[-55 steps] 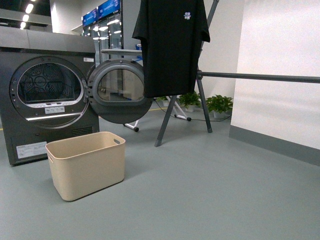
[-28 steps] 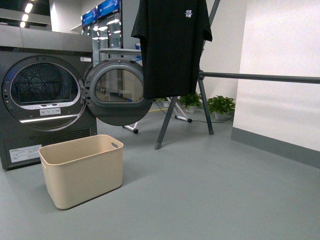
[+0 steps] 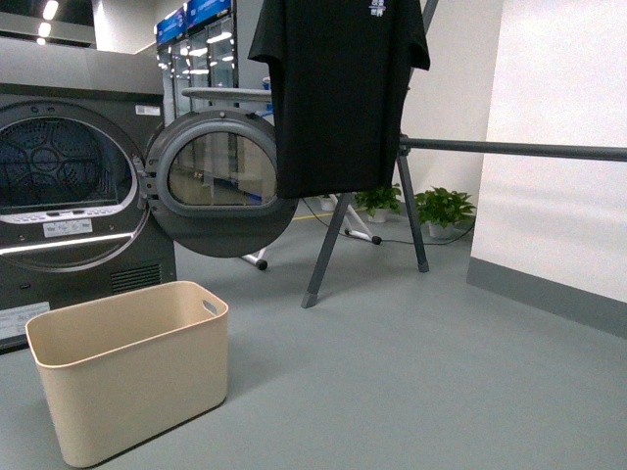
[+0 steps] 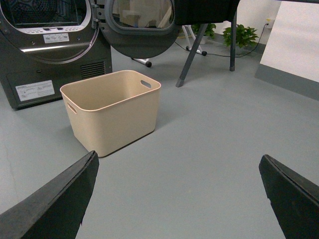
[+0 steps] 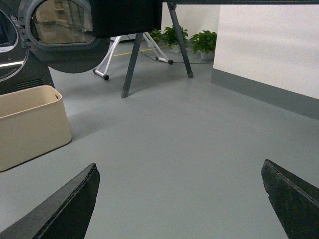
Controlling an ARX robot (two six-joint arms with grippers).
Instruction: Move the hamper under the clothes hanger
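Sitting beside dryer (image 3: 88, 73): hamper (image 3: 127, 382) | clothes hanger (image 3: 509, 149) bar cropped at frame edge | left jaws, right jaws wide apart, empty

I see a dark grey dryer (image 3: 69, 196), its round door (image 3: 217, 181) swung open. Right of the dryer hangs a black T-shirt (image 3: 338, 98); farther right, potted plants (image 3: 441, 208) stand near a white wall (image 3: 563, 88). Below the door, possibly a white stand's foot (image 3: 257, 257).

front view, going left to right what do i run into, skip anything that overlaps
hamper → black t-shirt → potted plants → white wall; dryer and its open door overlap the hamper's stretch, so left out
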